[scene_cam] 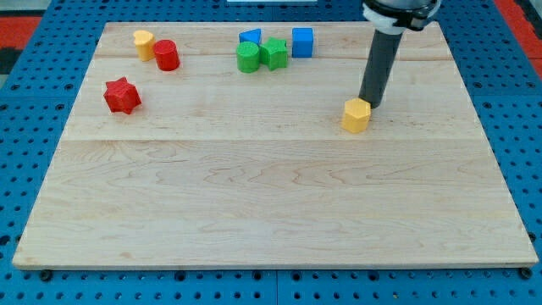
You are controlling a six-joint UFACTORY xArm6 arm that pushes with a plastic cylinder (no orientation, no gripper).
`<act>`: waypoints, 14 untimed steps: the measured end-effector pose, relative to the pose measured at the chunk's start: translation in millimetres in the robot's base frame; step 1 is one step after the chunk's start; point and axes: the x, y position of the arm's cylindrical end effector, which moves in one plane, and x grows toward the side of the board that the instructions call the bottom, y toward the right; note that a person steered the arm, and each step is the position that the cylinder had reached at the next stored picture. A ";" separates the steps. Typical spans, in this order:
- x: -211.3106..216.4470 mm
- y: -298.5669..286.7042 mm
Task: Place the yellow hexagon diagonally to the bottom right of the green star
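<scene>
The yellow hexagon lies on the wooden board right of centre in the upper half. My tip stands just at the hexagon's upper right, touching or nearly touching it. The green star sits near the view's top, left of and above the hexagon, between a green cylinder on its left and a blue cube on its right.
A blue block lies just above the green cylinder. A second yellow block and a red cylinder sit at the top left. A red star lies below them. The board's edge borders blue pegboard.
</scene>
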 end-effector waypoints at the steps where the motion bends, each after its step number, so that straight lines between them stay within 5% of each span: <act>1: -2.5 -19.0; 3: 67.6 -31.0; 5: 87.9 -102.4; 6: 148.8 -122.2; 8: 127.4 -115.1; 14: 68.2 35.1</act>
